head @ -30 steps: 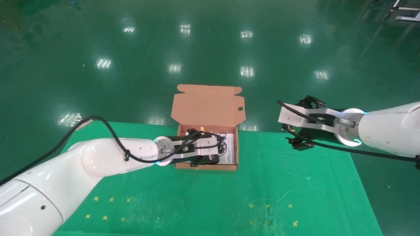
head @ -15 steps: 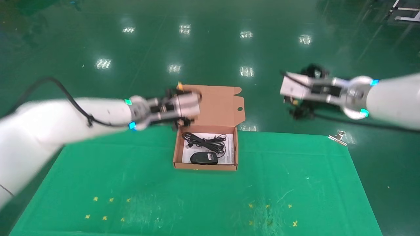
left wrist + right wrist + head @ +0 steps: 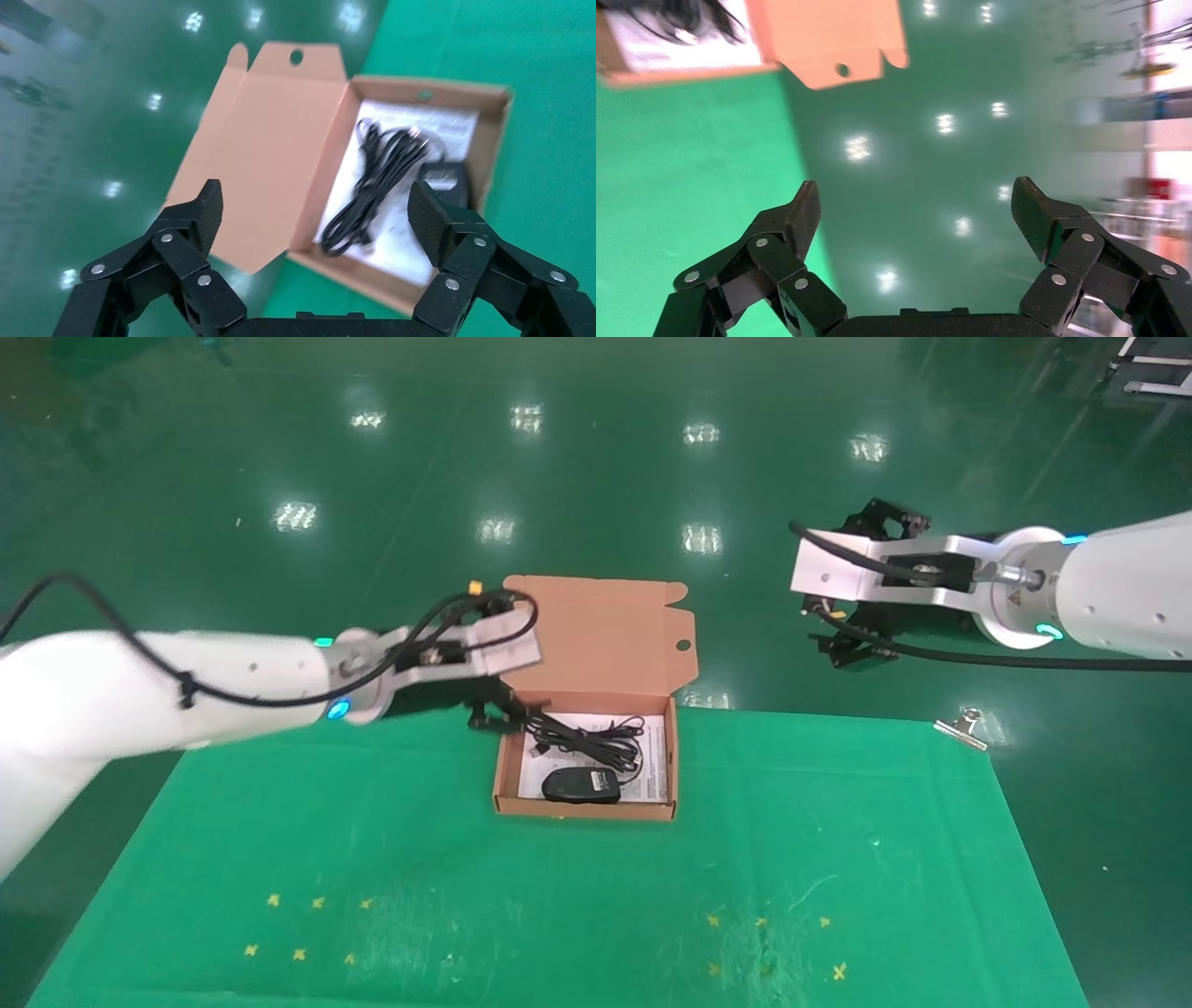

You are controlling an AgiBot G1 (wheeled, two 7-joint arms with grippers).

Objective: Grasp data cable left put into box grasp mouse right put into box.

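The left claw [image 3: 491,708] hangs wide open and empty beside the orange-brown cardboard box [image 3: 504,775] on the green tabletop [image 3: 577,905]. Inside lie the looped black data cable [image 3: 582,738] and small black oval mouse [image 3: 581,785]. The right claw [image 3: 852,633], also wide open, holds nothing, well apart.

Box [image 3: 585,810] on green table [image 3: 559,896]

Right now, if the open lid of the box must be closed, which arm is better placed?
Probably the left. The left gripper hangs open at the box's left far corner, beside the lid. The right gripper, also open, is off beyond the table's far edge.
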